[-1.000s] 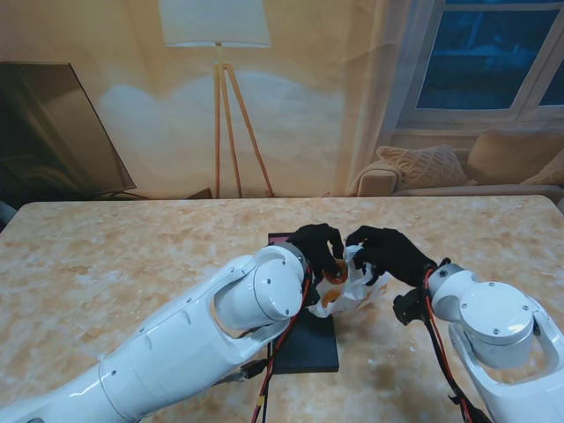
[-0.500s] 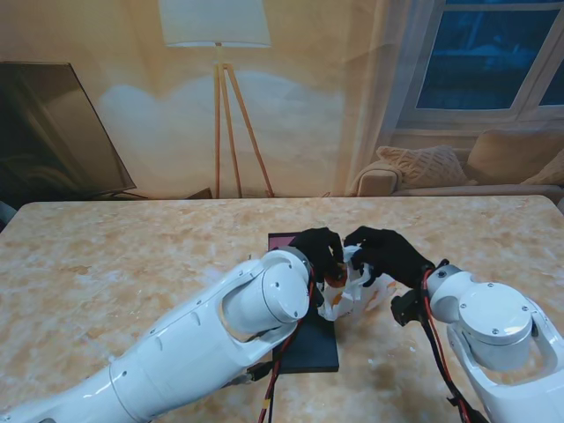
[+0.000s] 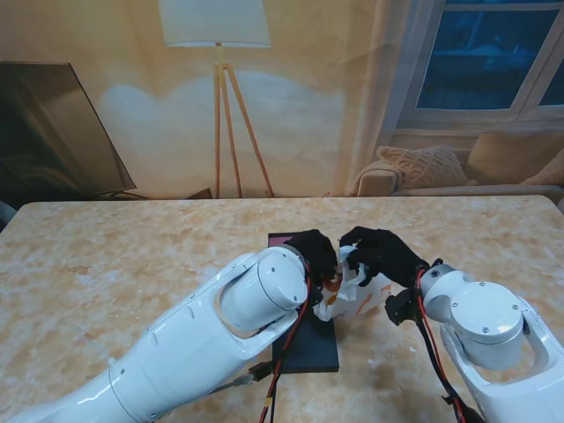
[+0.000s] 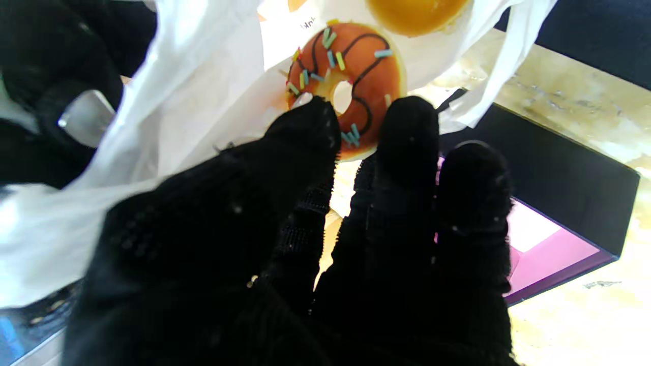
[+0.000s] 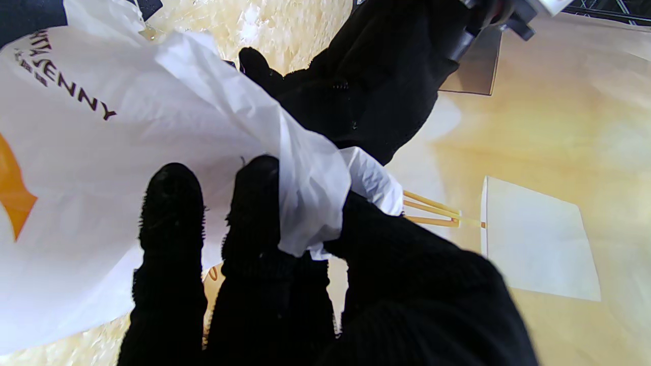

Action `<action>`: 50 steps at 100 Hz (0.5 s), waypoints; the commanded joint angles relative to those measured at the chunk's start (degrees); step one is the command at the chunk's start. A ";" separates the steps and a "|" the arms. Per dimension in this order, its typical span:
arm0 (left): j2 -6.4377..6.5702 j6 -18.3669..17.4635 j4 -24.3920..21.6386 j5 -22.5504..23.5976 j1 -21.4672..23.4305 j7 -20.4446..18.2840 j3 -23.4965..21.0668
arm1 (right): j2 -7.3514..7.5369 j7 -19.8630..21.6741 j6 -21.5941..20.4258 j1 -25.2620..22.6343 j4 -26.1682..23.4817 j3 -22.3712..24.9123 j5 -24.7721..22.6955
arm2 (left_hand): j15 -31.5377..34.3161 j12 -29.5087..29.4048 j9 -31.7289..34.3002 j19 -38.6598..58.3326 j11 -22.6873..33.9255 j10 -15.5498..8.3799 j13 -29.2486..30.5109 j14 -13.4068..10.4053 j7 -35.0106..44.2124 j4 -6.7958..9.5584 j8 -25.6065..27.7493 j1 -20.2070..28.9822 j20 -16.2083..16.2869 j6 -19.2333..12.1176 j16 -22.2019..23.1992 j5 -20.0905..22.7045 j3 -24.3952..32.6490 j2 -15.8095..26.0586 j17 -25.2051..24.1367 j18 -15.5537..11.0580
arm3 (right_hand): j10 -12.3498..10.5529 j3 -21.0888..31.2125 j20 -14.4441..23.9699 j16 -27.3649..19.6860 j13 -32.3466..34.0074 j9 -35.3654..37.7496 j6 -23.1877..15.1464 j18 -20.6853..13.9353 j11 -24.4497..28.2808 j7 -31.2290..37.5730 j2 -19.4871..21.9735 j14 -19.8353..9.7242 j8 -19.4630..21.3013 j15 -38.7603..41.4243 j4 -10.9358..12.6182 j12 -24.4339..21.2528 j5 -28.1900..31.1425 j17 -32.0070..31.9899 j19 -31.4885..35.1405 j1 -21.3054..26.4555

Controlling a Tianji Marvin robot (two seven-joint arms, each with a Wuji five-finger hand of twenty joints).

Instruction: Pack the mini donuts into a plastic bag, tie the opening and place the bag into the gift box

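Note:
My left hand [image 3: 315, 249] is shut on an orange mini donut [image 4: 346, 84] with dark icing lines and coloured sprinkles, thumb and forefinger pinching it at the mouth of the white plastic bag [image 3: 354, 295]. A plain orange donut [image 4: 414, 12] lies deeper in the bag [image 4: 203, 91]. My right hand [image 3: 381, 254] is shut on the bag's upper edge [image 5: 305, 203], holding the mouth up. The black gift box [image 3: 310, 344] with a pink inside [image 4: 554, 244] lies on the table under and beside the bag, partly hidden by my left arm.
The marbled table [image 3: 132, 264] spreads out to both sides. My left forearm [image 3: 203, 344] crosses over the near part of the gift box. A floor lamp [image 3: 216, 53], a dark screen and a sofa stand beyond the far table edge.
My left hand has sunk a little with the sprinkled donut, further into the bag's mouth. My right hand has shifted slightly left and farther, still holding the bag's edge.

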 commanded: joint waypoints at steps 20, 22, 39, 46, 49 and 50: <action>0.18 -0.36 -1.57 0.10 0.85 -0.90 -1.32 | -1.06 -0.46 1.47 0.77 -0.04 -1.21 1.11 | -1.14 0.72 0.52 5.73 1.09 0.19 3.68 -0.49 1.60 -0.96 1.85 0.58 -2.47 -1.24 -6.02 1.39 1.36 -3.27 11.17 -15.58 | -2.36 0.27 -0.62 -1.40 1.60 0.76 0.31 -0.40 0.67 2.63 1.89 -2.30 -0.27 -0.34 -0.07 -0.83 -0.02 0.62 0.27 0.81; 0.21 -0.52 -1.65 0.11 0.94 -0.80 -1.40 | -1.10 -0.58 1.57 0.81 -0.04 -1.26 1.19 | -1.39 1.03 0.77 5.07 1.08 0.11 3.69 -0.55 2.13 -0.98 1.91 0.77 -3.03 -1.44 -6.59 1.40 1.25 -3.41 11.07 -15.45 | -2.34 0.25 -0.64 -1.40 1.60 0.75 0.28 -0.42 0.70 2.69 1.91 -2.30 -0.25 -0.34 -0.08 -0.84 0.06 0.62 0.27 0.78; -0.01 -1.69 -1.87 -1.74 1.65 -0.21 -2.22 | -1.38 -1.21 2.43 0.90 -0.27 -1.47 2.51 | -4.22 2.12 0.95 0.11 -0.28 -0.18 2.79 -0.71 3.46 -0.59 0.86 2.00 -7.94 -1.88 -9.83 0.70 0.37 -2.41 10.03 -13.46 | -2.38 0.20 -0.75 -1.42 1.53 0.72 0.26 -0.56 0.83 2.75 2.01 -2.36 -0.30 -0.35 -0.07 -0.90 -0.04 0.53 0.24 0.76; -0.50 -2.36 -1.87 -4.40 2.46 0.66 -3.12 | -1.43 -1.27 2.71 0.91 -0.30 -1.47 2.86 | -7.41 1.35 -1.05 -4.29 -1.33 0.10 0.77 0.70 2.07 -0.11 0.55 3.00 -11.46 -1.43 -10.52 0.15 -0.04 -0.94 8.97 -10.84 | -2.37 0.20 -0.78 -1.43 1.59 0.70 0.25 -0.46 0.86 2.77 1.95 -2.43 -0.33 -0.32 -0.05 -0.93 -0.03 0.65 0.30 0.77; -0.65 -2.52 -1.90 -5.79 2.82 0.85 -3.55 | -1.45 -1.28 2.86 0.91 -0.32 -1.43 3.11 | -8.03 1.07 -1.57 -5.04 -1.44 0.16 0.26 1.06 1.71 -0.01 0.55 3.04 -12.31 -1.29 -10.65 0.03 -0.17 -0.58 8.63 -10.35 | -2.33 0.20 -0.80 -1.43 1.59 0.71 0.23 -0.45 0.86 2.78 1.99 -2.43 -0.33 -0.32 -0.05 -0.94 -0.02 0.66 0.31 0.76; -0.71 -2.57 -1.90 -6.21 2.94 0.92 -3.68 | -1.46 -1.28 2.90 0.91 -0.33 -1.42 3.18 | -8.22 0.89 -1.79 -5.43 -1.43 0.18 0.07 1.18 1.51 0.01 0.53 3.13 -12.71 -1.26 -10.77 -0.02 -0.41 -0.32 8.58 -10.15 | -2.40 0.20 -0.80 -1.43 1.59 0.69 0.22 -0.45 0.86 2.78 1.95 -2.43 -0.34 -0.32 -0.05 -0.95 -0.02 0.66 0.31 0.77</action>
